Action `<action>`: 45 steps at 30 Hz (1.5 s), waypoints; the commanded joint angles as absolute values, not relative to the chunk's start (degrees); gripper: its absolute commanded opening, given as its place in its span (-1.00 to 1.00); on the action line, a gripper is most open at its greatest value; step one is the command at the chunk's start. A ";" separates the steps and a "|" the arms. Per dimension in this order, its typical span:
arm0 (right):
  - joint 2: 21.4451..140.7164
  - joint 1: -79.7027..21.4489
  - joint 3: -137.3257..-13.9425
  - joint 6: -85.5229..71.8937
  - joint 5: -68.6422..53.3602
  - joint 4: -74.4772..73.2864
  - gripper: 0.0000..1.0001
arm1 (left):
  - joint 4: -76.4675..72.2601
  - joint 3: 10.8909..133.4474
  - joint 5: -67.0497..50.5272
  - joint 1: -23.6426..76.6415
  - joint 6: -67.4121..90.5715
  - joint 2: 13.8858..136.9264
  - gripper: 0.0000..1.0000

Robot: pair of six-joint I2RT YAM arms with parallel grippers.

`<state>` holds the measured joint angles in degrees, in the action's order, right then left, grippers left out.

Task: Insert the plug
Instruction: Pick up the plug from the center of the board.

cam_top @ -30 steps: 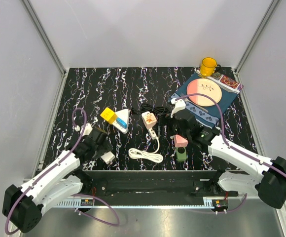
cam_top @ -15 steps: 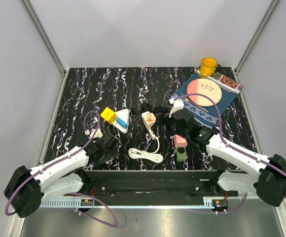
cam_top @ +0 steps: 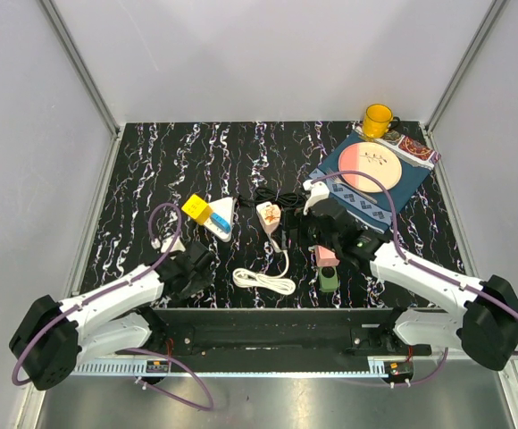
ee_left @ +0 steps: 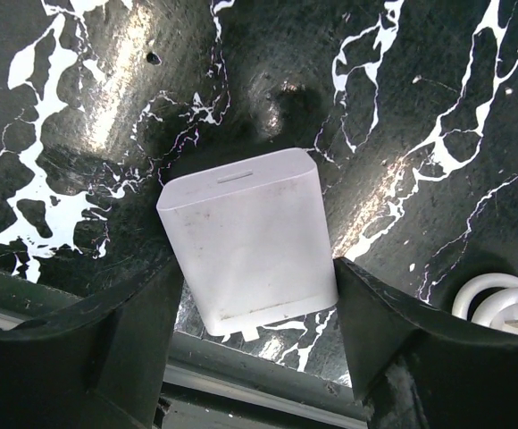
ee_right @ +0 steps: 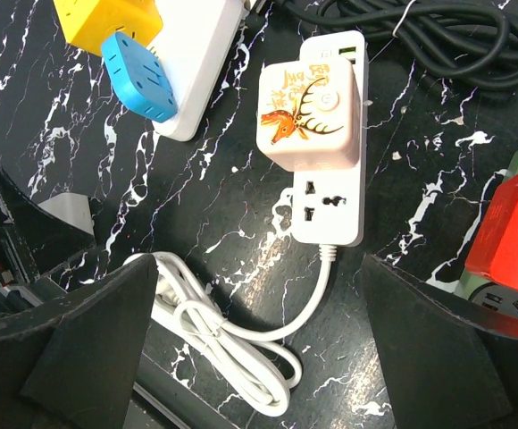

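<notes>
plug: a white block lying flat on the desk, at about 7 o'clock of the desk in the top view, close to its near edge. I take it for the plug, though I cannot make out its pins.
left claw: it straddles the plug, with my fingers at its 9 and 3 o'clock sides, right against its lower corners. I cannot tell whether they are pressing or only touching.
power strip: at about 2 o'clock from the plug and well apart from it. A deer-printed adapter sits on its far end, and a free outlet shows on the near end.
right claw: released, jaws wide, hanging above the power strip with nothing in it.
neighbours: a coiled white cable at 7 o'clock of the power strip, a yellow cube and a blue adapter at 10 o'clock, and a red block at 3 o'clock.
risk, grip: I hold only the corners, so a squeeze could pivot the plug or shoot it out toward 12 o'clock.
risk, edge: the plug lies so near the desk's edge that a skewed clench might push it over.
risk, strip: the power strip looks light and loose. Unless my right claw pins it, pushing in could slide it into the cable.
risk, pins: with the pins unseen, I could bring them to the outlet turned the wrong way.
</notes>
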<state>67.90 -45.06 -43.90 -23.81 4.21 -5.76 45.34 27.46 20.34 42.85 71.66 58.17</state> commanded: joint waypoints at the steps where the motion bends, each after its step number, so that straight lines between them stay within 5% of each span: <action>1: 68.47 -44.83 -44.03 -23.20 2.37 -2.73 1.00 | 44.65 26.89 23.29 43.07 73.83 57.22 0.40; 5: 68.38 -44.91 -44.03 -23.03 1.06 -2.90 0.99 | 44.65 27.07 23.20 43.07 72.78 56.95 0.22; 9: 68.38 -44.91 -44.91 -23.29 0.18 -3.86 0.99 | 45.79 28.39 24.43 43.15 70.49 55.64 -0.23; 17: 68.20 -44.83 -48.86 -23.47 -5.36 -8.34 0.99 | 45.09 33.57 30.75 45.96 59.34 47.64 -0.58; 32: 74.34 -44.82 -72.05 -19.52 -15.82 -31.27 0.99 | 17.07 35.33 33.14 58.44 22.96 38.58 -0.56; 45: 83.49 -43.60 -89.29 -17.05 -23.81 -45.00 0.88 | -8.78 33.22 20.84 62.75 1.15 43.14 -0.43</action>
<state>82.65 -44.42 -84.53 -18.61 -19.11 -41.08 4.34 32.86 25.85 62.00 9.21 41.47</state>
